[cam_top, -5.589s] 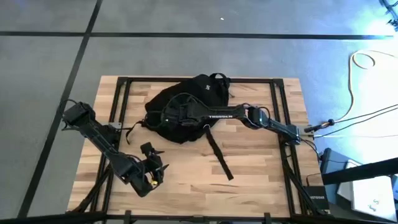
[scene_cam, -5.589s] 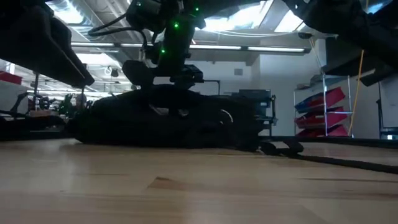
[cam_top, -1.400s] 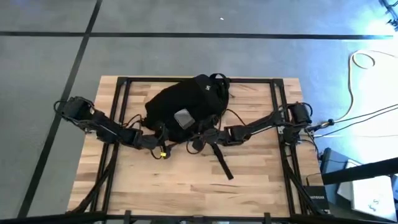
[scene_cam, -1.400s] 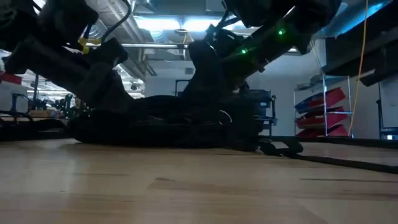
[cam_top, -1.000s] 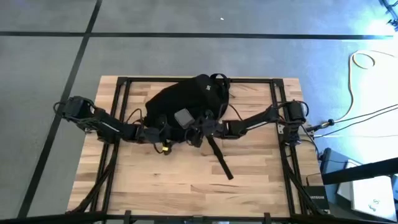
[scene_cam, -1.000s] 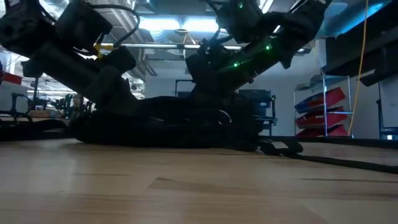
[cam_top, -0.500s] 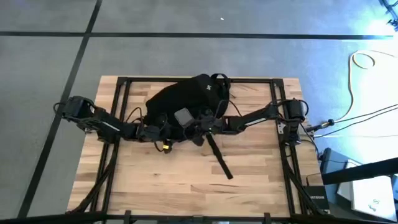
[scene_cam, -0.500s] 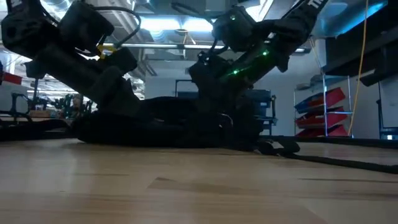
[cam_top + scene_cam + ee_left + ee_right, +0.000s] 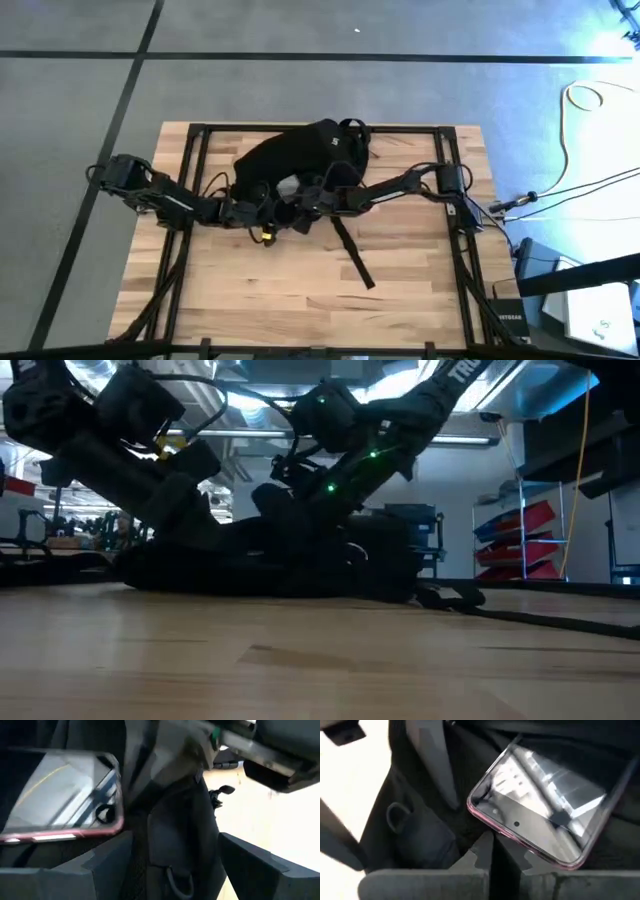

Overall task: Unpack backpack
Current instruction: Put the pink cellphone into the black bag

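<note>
The black backpack (image 9: 300, 160) lies flat on the wooden table, with one strap (image 9: 350, 250) trailing toward the near edge. A phone with a pink rim (image 9: 545, 805) (image 9: 60, 795) lies on the backpack's near part. My right gripper (image 9: 495, 842) (image 9: 302, 203) reaches in from the right, shut, its tips at the phone's rim. My left gripper (image 9: 175, 840) (image 9: 275, 212) comes from the left and is open. Its fingers stand either side of a ridge of black fabric with a zipper pull (image 9: 176, 881), beside the phone. My right gripper meets the phone's long pink edge (image 9: 490, 827) with its shut fingertips (image 9: 482, 847), slanting down from the table's right. The phone lies flat on the backpack fabric. My left gripper has backpack fabric between its fingers; I cannot tell whether they touch it.
The black table frame (image 9: 195, 150) runs under both arms along the left and right sides. Bare wood (image 9: 300, 290) stretches toward the near edge. Cables (image 9: 590, 190) lie on the floor to the right.
My right gripper has gone toward the table's left, across the backpack's near edge to the phone, and now partly covers it in the high view. Its arm has stretched further over the table. The backpack and phone have stayed where they were.
</note>
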Robot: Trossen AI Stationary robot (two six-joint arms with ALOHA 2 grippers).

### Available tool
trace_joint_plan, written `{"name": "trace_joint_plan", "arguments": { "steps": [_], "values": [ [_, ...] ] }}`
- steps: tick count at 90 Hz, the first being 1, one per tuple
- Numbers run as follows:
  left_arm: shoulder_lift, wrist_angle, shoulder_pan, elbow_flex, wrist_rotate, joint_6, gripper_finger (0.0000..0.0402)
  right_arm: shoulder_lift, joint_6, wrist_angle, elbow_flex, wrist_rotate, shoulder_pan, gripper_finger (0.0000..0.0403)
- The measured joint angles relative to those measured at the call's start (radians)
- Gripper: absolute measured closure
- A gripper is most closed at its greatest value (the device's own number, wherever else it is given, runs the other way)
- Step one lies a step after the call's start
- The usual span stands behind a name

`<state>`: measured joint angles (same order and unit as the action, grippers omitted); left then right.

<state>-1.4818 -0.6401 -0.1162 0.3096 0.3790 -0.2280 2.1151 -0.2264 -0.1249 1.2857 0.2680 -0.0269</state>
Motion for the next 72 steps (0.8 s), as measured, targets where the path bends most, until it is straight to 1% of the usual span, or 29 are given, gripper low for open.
{"name": "trace_joint_plan", "arguments": {
  "steps": [12,36,51,58,72],
  "values": [
    [0.000,0.026,0.000,0.001,-0.002,-0.005,0.0121,0.000,0.000,-0.005,0.004,0.073,-0.011,0.0403],
    [0.000,0.033,0.000,0.001,-0.001,-0.007,0.0121,0.000,-0.032,-0.007,0.004,0.105,-0.045,0.0403],
    [0.000,0.033,0.000,0.001,0.004,-0.006,0.0121,0.000,-0.057,-0.017,0.004,0.165,-0.058,0.0403],
    [0.000,0.033,0.000,0.001,0.003,-0.007,0.0121,0.000,-0.059,-0.025,0.004,0.202,-0.062,0.0403],
    [0.000,0.037,-0.001,0.000,-0.002,-0.008,0.0121,0.000,-0.074,-0.067,0.004,0.316,-0.081,0.0403]
  ]
}}
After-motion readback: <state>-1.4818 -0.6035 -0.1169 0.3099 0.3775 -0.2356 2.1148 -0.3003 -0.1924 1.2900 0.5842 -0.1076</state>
